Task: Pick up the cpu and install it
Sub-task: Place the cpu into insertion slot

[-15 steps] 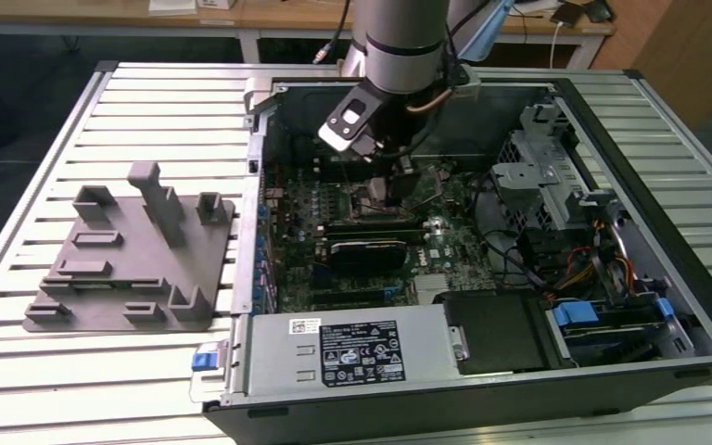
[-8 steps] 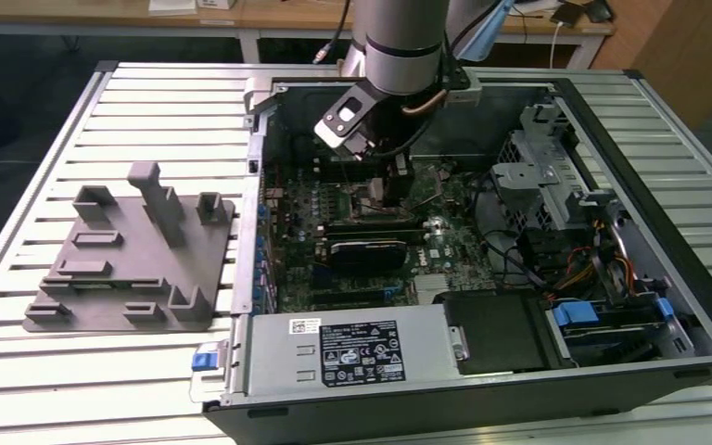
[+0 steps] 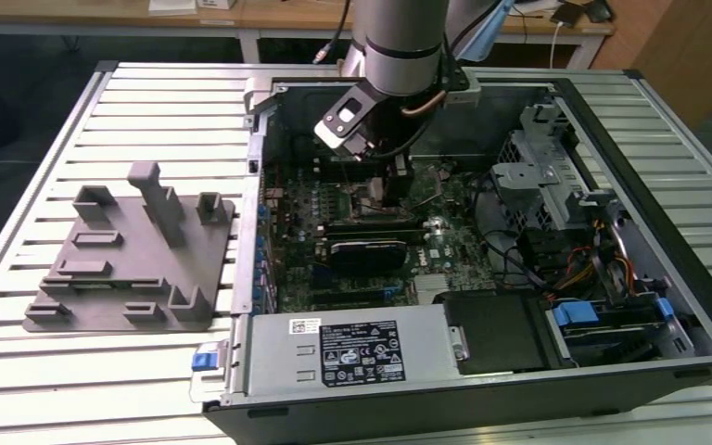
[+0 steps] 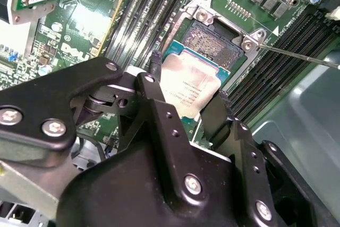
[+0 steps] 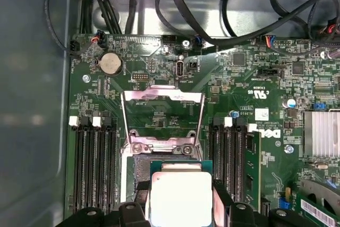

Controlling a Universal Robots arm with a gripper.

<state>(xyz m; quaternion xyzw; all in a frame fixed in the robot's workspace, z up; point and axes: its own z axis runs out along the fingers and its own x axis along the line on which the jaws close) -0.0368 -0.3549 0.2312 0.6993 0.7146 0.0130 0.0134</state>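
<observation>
Silver and square, the cpu (image 4: pixel 188 91) sits pinched by two opposite edges between my gripper's (image 4: pixel 188 81) black fingers (image 4: pixel 159 104), which are closed on it. Its bright metal lid has a thin green rim around it.

Well off to the exterior view's left of the fingers, a grey plastic tray (image 3: pixel 133 264) stands on the slatted table (image 3: pixel 34 389). To the tray's right, the arm (image 3: pixel 400 42) reaches down into the open computer case (image 3: pixel 653 371).

Just beyond the fingertips lies the open socket (image 4: pixel 215 43), its retaining frame (image 5: pixel 162 115) tipped up. The cpu hangs partly over the socket's near edge; whether it touches, I cannot tell.

In the first wrist view the cpu (image 5: pixel 180 198) is cut off at its near edge. Faint grey print crosses the lid, too small to read. A white printed label (image 3: pixel 359 352) sits on the power supply (image 3: pixel 331 329).
</observation>
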